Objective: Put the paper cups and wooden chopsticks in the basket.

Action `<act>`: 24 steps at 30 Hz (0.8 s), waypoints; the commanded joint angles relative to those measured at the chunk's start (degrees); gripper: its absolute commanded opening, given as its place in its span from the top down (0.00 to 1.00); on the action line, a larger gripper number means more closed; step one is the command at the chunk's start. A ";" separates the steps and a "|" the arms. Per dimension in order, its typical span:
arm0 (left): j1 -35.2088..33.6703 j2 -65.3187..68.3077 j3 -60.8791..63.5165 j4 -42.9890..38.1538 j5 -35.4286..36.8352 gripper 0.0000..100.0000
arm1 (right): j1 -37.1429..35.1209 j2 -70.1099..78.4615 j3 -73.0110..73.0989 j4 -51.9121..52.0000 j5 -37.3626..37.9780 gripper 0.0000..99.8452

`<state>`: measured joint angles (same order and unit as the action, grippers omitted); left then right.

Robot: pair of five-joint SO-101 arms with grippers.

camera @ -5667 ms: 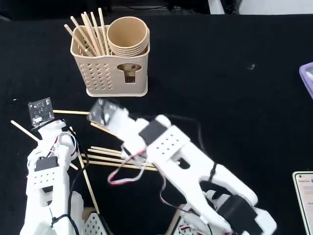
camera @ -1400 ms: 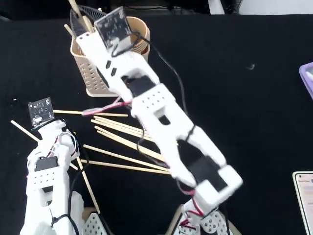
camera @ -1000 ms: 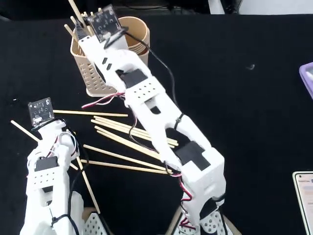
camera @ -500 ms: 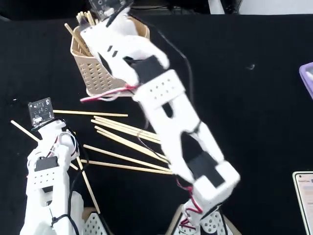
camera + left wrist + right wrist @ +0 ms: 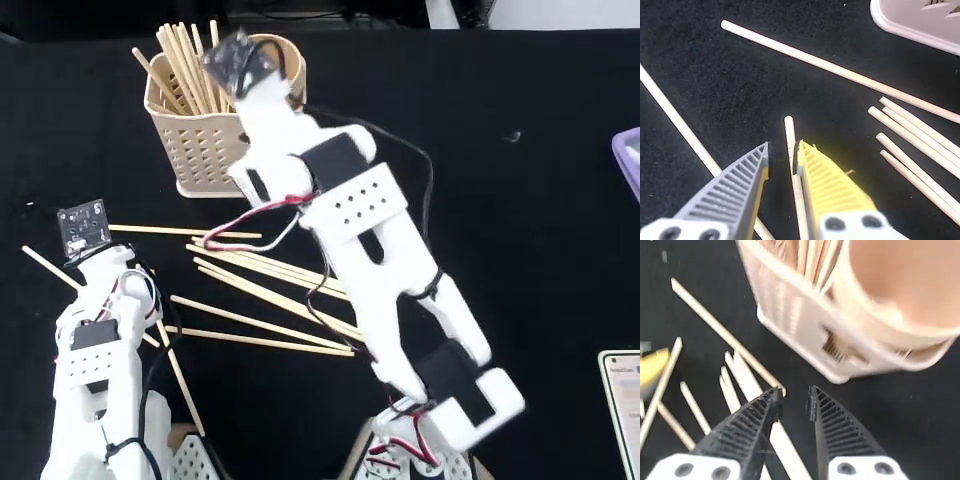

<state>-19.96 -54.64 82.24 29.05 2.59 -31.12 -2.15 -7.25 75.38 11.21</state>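
The beige slotted basket (image 5: 205,145) stands at the back left of the black table, with stacked paper cups (image 5: 272,58) and several wooden chopsticks (image 5: 185,65) upright in it. Several loose chopsticks (image 5: 262,268) lie in front of it. My right arm (image 5: 345,200) stretches over them to the basket's front. Its gripper (image 5: 792,395) hangs open and empty beside the basket (image 5: 805,325). My left gripper (image 5: 782,152) is low over the table, open, with the end of one chopstick (image 5: 789,131) lying between its fingers.
A purple object (image 5: 628,155) sits at the right edge and a printed card (image 5: 622,392) at the front right. A long single chopstick (image 5: 840,70) and a bunch of chopsticks (image 5: 920,150) lie just beyond my left gripper. The basket's corner (image 5: 920,20) is past them.
My right arm rose from the loose chopsticks to the basket's top, then drew back to its front. More chopsticks stand in the basket now. The left arm has kept still.
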 commanded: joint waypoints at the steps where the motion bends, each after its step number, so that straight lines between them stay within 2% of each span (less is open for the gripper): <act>1: 0.22 -1.05 -0.57 -0.70 -0.26 0.90 | -0.70 -6.99 7.16 -0.18 2.11 0.90; 8: -0.04 -1.14 -1.19 0.88 -0.35 0.89 | -0.35 -22.37 28.88 -6.77 2.11 0.90; 13: 0.04 -0.88 -8.75 14.15 -2.99 0.89 | -0.18 -30.81 45.76 -14.51 2.11 0.90; 18: 0.13 -0.53 -17.45 27.96 -1.14 0.79 | 3.25 -35.30 58.59 -21.71 2.02 0.90; 24: -0.13 -0.35 -18.15 32.26 0.62 0.78 | 8.97 -35.91 71.60 -36.22 1.58 0.90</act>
<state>-19.96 -54.64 66.95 59.56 2.42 -24.88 -35.91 60.62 46.02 12.53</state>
